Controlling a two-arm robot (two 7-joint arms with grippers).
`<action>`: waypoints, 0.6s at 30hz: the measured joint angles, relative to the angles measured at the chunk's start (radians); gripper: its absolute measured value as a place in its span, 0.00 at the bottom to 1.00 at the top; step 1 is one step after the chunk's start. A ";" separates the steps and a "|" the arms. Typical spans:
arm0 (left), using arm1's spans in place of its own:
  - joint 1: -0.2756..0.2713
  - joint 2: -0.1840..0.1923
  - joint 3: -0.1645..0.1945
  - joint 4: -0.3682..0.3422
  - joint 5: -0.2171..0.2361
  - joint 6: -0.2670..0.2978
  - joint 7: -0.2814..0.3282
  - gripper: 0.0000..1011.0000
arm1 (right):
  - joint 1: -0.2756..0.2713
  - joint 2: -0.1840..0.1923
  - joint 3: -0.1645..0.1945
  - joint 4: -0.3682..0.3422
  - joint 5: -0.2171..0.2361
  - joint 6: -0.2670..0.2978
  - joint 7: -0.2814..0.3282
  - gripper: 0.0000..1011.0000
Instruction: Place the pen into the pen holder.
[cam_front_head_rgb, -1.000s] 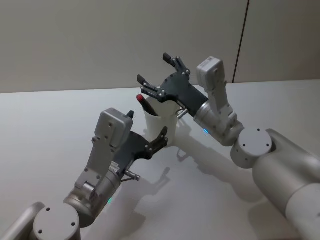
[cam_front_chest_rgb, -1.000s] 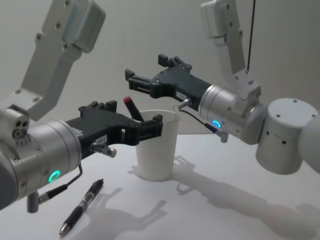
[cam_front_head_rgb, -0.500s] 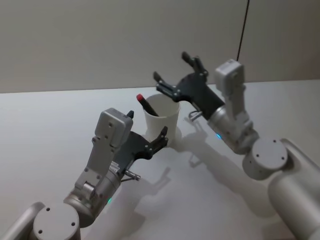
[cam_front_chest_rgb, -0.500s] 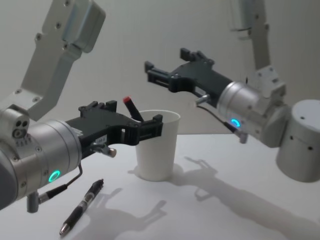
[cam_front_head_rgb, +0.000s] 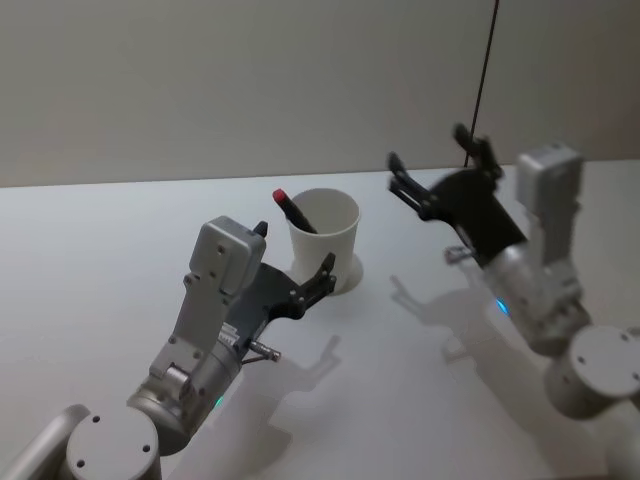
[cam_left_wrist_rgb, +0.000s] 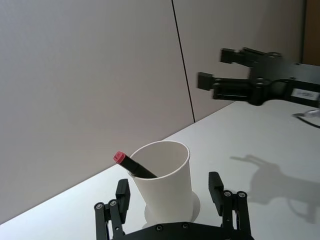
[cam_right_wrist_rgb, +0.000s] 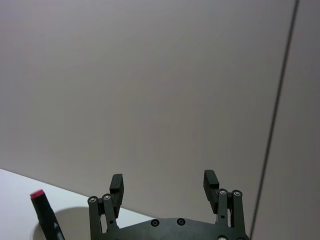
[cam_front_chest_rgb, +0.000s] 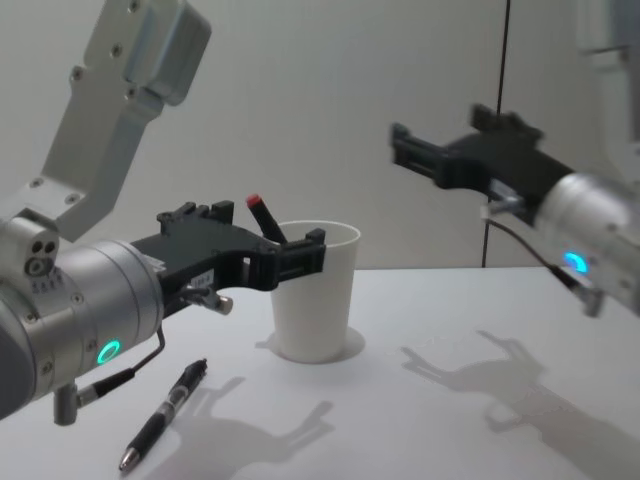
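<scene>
The pen holder (cam_front_head_rgb: 325, 238) is a white paper cup standing upright on the table, also in the chest view (cam_front_chest_rgb: 315, 300) and the left wrist view (cam_left_wrist_rgb: 167, 180). A black pen with a red cap (cam_front_head_rgb: 291, 210) (cam_front_chest_rgb: 262, 215) (cam_left_wrist_rgb: 131, 165) (cam_right_wrist_rgb: 40, 200) leans inside it. Another black pen (cam_front_chest_rgb: 165, 410) lies flat on the table in front of the cup, below my left arm. My left gripper (cam_front_head_rgb: 296, 252) (cam_front_chest_rgb: 255, 238) (cam_left_wrist_rgb: 169, 187) is open, its fingers either side of the cup. My right gripper (cam_front_head_rgb: 430, 152) (cam_front_chest_rgb: 440, 128) (cam_right_wrist_rgb: 163, 181) hangs open and empty, to the right of the cup and higher.
The white table (cam_front_head_rgb: 120, 230) runs back to a plain wall. A thin dark seam runs down the wall behind the right arm. Open table surface lies right of the cup under the right gripper.
My right gripper has drawn back from above the cup, moving right and away, still open. The left arm, the cup and both pens have not moved.
</scene>
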 joint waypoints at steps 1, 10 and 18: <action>0.000 0.000 0.000 0.000 0.000 0.000 0.000 0.99 | -0.026 0.014 0.004 -0.037 0.011 0.025 -0.021 0.99; 0.000 0.000 0.000 0.000 0.000 0.000 0.000 0.99 | -0.192 0.105 0.029 -0.242 0.080 0.132 -0.112 0.99; 0.000 0.000 0.000 0.000 0.000 0.000 0.000 0.99 | -0.303 0.163 0.044 -0.359 0.132 0.179 -0.156 0.99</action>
